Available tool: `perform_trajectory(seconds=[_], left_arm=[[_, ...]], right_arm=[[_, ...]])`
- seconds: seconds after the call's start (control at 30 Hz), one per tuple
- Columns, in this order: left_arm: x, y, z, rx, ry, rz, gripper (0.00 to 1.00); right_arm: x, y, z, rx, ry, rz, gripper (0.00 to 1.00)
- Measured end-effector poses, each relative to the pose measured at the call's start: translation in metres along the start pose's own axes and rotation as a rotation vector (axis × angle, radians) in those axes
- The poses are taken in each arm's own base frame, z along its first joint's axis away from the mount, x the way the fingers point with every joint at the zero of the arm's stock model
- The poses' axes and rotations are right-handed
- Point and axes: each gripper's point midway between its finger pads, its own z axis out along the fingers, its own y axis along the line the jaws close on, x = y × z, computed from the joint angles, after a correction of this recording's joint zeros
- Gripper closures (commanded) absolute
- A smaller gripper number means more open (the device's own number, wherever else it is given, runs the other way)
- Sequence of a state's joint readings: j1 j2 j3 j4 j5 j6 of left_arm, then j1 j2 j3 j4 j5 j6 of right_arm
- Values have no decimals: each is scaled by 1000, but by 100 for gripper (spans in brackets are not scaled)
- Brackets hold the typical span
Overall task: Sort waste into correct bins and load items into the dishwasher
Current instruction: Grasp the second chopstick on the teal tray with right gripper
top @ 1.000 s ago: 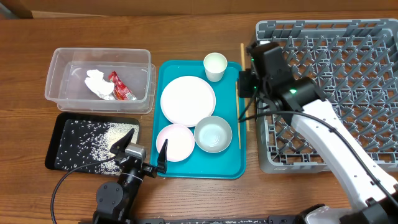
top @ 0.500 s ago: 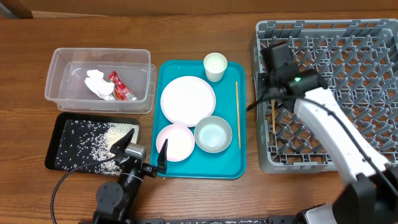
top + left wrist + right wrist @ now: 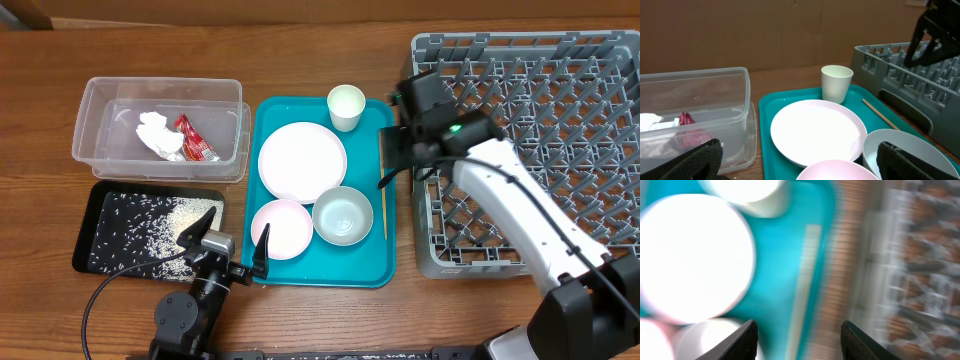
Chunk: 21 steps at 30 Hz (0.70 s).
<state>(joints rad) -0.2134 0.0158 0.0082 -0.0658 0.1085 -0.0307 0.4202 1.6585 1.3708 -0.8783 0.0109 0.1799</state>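
Waste looks sorted: tissue (image 3: pixel 153 133) and sauce packet (image 3: pixel 193 140) in clear tub (image 3: pixel 95 95); rice grains (image 3: pixel 165 225) in black tray (image 3: pixel 85 255). Large plate (image 3: pixel 302 160), pink plate (image 3: pixel 280 225), bowl (image 3: pixel 342 215), cup (image 3: pixel 346 105) and one chopstick (image 3: pixel 384 205) on teal tray (image 3: pixel 320 272), unracked. Left pincer (image 3: pixel 797 160) and right pincer (image 3: pixel 800 342) both apart, empty.

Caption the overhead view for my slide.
Right gripper hovers over a chopstick on the teal tray beside the dish rack; large plate, pink plate, bowl, cup await loading.

1 chopstick (image 3: pixel 383 215) lies in the narrow lane between bowl (image 3: pixel 343 216) and rack (image 3: pixel 425 240).
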Motion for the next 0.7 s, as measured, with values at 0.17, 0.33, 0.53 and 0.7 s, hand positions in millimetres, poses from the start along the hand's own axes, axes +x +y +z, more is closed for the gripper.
perform_trajectory(seconds=[0.17,0.33,0.53,0.7], left_arm=[[0,0,0,0,0,0,0],[0,0,0,0,0,0,0],[0,0,0,0,0,0,0],[0,0,0,0,0,0,0]], right_arm=[[4,35,18,-54,-11,1,53],[25,16,75,59,76,82,53],[37,-10,115,136,126,150,70],[45,-15,128,144,158,171,83]])
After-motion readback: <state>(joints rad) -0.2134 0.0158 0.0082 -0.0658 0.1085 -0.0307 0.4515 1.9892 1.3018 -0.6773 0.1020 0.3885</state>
